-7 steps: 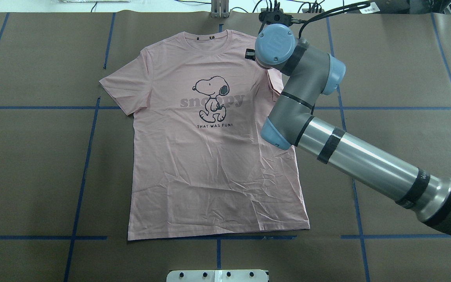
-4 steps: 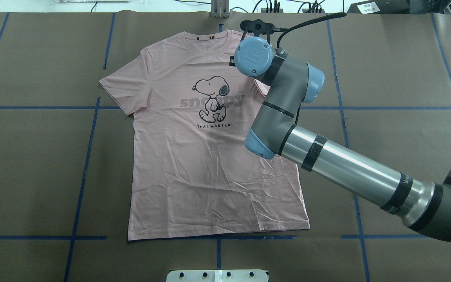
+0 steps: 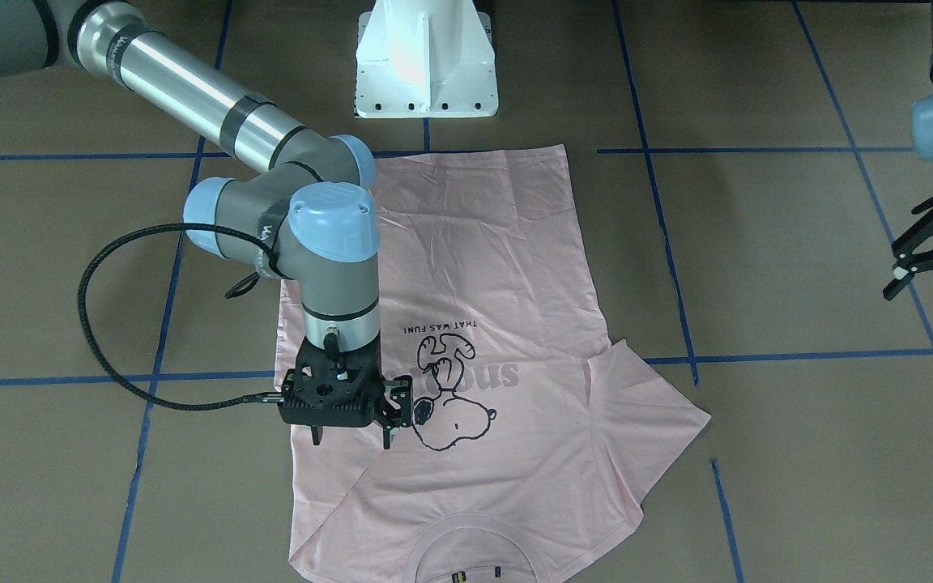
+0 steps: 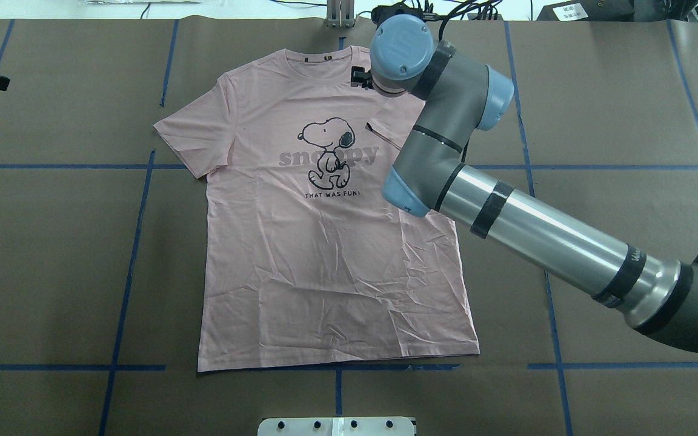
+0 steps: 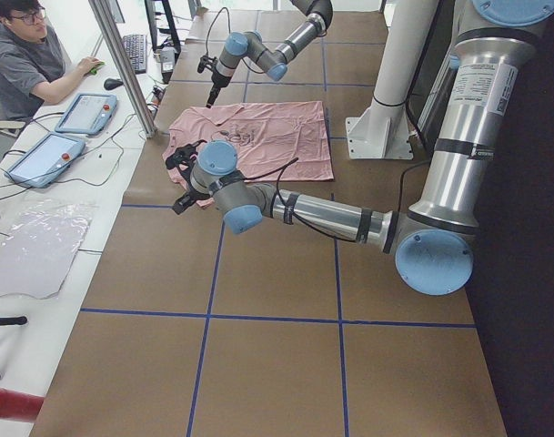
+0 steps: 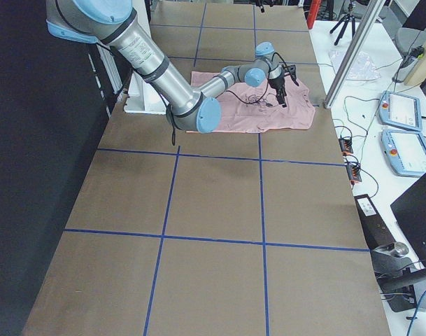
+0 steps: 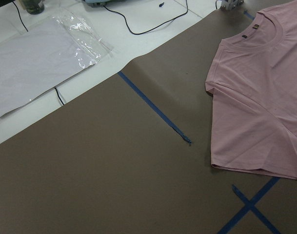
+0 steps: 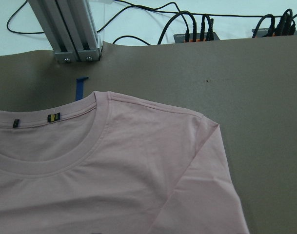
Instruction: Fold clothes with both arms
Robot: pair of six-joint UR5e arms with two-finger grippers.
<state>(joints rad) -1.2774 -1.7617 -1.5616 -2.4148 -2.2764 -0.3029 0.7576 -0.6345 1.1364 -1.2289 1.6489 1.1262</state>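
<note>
shirt (image 4: 325, 272) flat on counter (image 4: 52, 242), print up, right-side sleeve (image 4: 386, 124) folded in | right pincer (image 3: 353, 440) released, empty, over shirt's chest | left pincer (image 3: 932, 312) released, well beside shirt | next: pinch other sleeve (image 4: 188, 136) at hem, fold squarely

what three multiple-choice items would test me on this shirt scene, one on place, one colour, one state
1. The right arm's black two-finger pincer hangs over: A the pale pink cartoon-dog T-shirt; B a grey tablet; C the white pedestal.
2. The tape lines on the brown table are: A red; B blue; C yellow.
3. The T-shirt lies: A print up; B print down; C heaped.
1 A, it hangs beside the dog print; 2 B, every line is blue; 3 A, the dog shows from above.
</note>
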